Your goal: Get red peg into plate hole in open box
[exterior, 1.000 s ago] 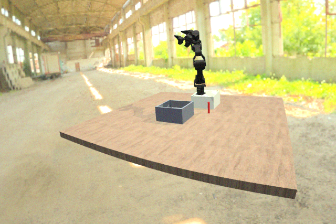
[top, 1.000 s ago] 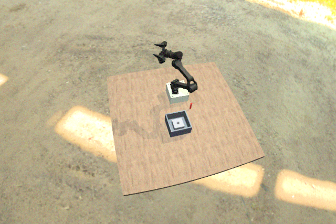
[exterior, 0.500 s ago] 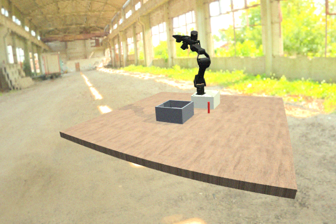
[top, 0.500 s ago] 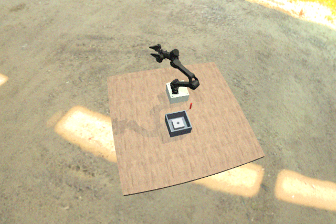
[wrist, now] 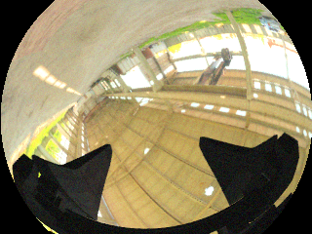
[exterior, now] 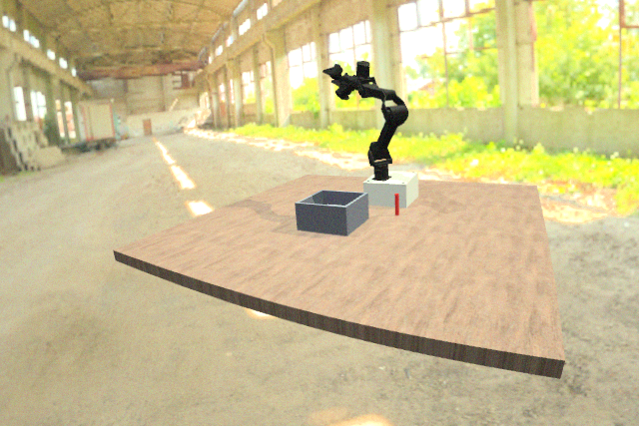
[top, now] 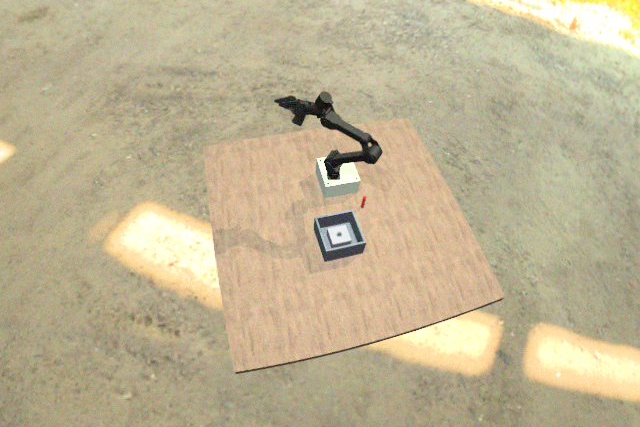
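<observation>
The red peg (top: 363, 202) (exterior: 396, 204) stands upright on the table, beside the box and near the arm's base. The open dark grey box (top: 343, 255) (exterior: 320, 218) stands on the table. Inside it lies a white plate (top: 332, 240) with a dark hole in its middle; the plate is hidden by the box walls in the exterior view. My gripper (wrist: 156, 146) is open and empty, its two black fingers wide apart in the wrist view. It is raised high above the table, far from the peg and the box, and points away to the left in the top and exterior views.
The arm rises from a pale base block (top: 341, 189) (exterior: 378, 195) behind the box and the peg. The wooden table (top: 413, 277) (exterior: 438, 276) ends in a curved front edge. The wrist view shows the hall's roof, windows and ground.
</observation>
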Robot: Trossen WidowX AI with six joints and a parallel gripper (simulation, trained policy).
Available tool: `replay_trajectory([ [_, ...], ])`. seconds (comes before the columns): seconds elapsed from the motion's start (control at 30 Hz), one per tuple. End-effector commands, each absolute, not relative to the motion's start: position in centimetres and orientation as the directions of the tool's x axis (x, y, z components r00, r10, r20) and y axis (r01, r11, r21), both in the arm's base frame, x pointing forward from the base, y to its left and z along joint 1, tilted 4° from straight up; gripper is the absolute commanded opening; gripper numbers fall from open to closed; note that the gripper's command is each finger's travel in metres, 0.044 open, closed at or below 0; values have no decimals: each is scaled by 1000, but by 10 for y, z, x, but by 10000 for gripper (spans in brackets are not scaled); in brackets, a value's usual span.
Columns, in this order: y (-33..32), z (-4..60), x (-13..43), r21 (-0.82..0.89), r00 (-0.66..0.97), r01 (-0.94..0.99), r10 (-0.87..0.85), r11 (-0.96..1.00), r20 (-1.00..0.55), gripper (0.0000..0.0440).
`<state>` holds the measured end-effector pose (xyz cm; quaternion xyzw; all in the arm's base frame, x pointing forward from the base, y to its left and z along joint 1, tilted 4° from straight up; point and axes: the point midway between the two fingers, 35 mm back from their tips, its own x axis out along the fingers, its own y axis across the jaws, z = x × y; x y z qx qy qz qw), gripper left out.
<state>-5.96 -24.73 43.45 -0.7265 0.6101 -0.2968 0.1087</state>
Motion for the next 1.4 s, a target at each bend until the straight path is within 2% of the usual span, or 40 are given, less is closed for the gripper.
replay_trajectory([
  [0.0, -256, 429, -55, -626, 87, -742, -960, -240, 266, 440],
  [0.37, -281, 399, -36, -859, 125, -478, -983, -181, 138, 440],
  [0.7, -299, 368, -9, -976, 181, -214, -984, -35, -5, 440],
  [1.03, -309, 333, 28, -983, 252, 28, -953, 182, -169, 440],
  [1.37, -304, 296, 74, -876, 328, 217, -878, 430, -349, 440],
])
